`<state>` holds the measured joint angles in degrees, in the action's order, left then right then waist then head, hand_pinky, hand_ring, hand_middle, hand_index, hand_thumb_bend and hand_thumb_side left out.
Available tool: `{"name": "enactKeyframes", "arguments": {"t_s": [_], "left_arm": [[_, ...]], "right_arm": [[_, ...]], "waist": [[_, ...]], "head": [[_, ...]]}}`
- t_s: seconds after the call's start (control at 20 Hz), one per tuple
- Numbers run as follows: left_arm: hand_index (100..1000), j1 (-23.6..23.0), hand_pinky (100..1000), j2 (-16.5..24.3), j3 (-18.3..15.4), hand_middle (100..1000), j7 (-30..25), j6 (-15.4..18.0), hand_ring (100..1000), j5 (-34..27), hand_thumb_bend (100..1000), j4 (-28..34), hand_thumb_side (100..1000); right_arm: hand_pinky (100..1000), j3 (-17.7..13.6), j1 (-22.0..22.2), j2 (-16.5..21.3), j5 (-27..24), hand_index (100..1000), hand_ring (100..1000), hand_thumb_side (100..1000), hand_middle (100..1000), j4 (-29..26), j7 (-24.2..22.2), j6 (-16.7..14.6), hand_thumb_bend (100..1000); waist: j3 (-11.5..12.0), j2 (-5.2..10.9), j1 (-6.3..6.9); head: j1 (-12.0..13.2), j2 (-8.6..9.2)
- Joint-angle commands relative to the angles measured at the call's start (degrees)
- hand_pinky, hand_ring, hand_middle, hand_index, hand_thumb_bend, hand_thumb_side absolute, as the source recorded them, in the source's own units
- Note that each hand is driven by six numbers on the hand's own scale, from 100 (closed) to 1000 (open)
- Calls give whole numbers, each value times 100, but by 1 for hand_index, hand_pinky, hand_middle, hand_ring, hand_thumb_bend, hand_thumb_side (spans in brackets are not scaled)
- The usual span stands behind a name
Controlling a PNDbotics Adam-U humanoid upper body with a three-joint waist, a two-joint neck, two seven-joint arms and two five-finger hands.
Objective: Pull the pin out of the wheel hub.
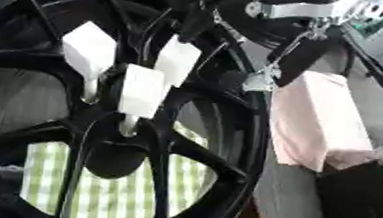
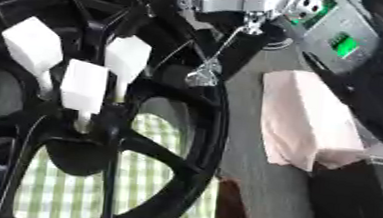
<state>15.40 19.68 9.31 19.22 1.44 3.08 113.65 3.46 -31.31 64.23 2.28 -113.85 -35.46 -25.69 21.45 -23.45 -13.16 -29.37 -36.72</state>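
You are facing the big black spoked alloy wheel hub (image 1: 43, 132), three white block-headed pins (image 1: 141, 92) standing at its centre. Your right hand (image 1: 206, 9) is open near the rightmost; tugging sideways risks jamming it.

Grey surface (image 2: 252, 152) runs up right of centre. Black wheel hub (image 1: 245, 136) rests on it, over green-and-white checked cloth (image 1: 116, 194) seen between spokes. Pale pink folded cloth (image 2: 303, 127) lies just right of rim. Black block (image 2: 357, 207) at lower right, touching pink cloth's near corner. Grey device with green display (image 2: 346, 43) at far right.
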Motion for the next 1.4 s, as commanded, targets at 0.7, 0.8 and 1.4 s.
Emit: {"name": "enactKeyframes", "arguments": {"t_s": [0.7,0.8,1.4], "left_arm": [[704,68,771,39,36,591,8,-39,590,105,239,94,784],[704,69,771,29,38,591,10,-44,590,109,238,94,784],[704,113,773,-8,40,592,-5,-48,590,91,240,94,779]], "right_arm": [[894,-19,-237,-4,441,887,1000,209,801,-74,119,71,265],[895,-12,-270,-14,484,890,1000,207,808,-74,121,71,269],[896,-80,-110,53,554,899,1000,187,825,-74,334,-65,295]], "waist": [[-34,-124,21],[-33,-142,21],[37,-66,21]], "head": [[-182,38],[-196,47],[24,253]]}}
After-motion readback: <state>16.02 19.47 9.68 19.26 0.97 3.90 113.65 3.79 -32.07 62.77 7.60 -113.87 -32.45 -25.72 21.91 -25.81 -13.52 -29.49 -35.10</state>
